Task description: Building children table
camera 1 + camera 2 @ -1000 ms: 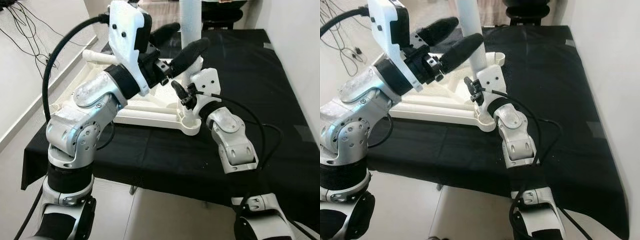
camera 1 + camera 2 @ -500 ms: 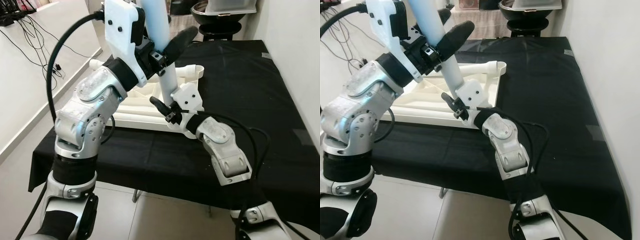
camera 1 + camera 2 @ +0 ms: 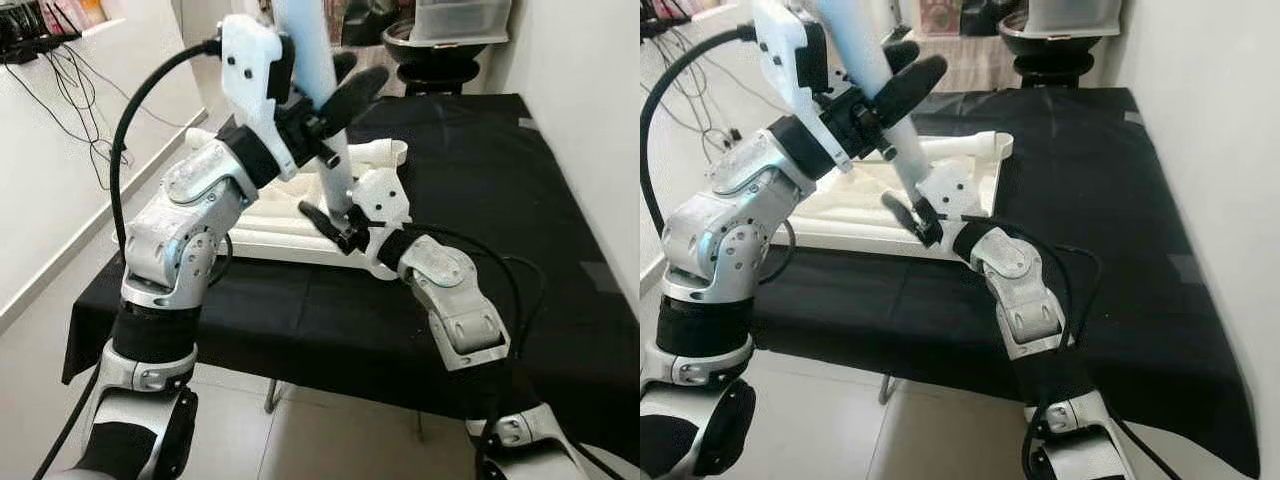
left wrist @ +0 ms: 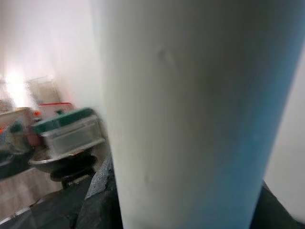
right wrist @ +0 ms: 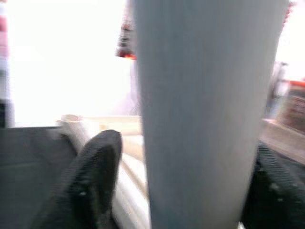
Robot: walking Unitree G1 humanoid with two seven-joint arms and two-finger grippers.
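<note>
Table leg (image 3: 318,110), white tube, now leans top-toward-left over the upside-down white tabletop (image 3: 275,215) on the black-draped surface (image 3: 480,180); a second ago it stood near vertical. Left tool (image 3: 325,95) is clamped round the upper shaft, right tool (image 3: 335,222) closed on it low down, just above the near corner socket (image 3: 380,268). Camera shifted too, so part of the tilt may be apparent. Foot looks not seated yet; leg likely being angled for insertion.
</note>
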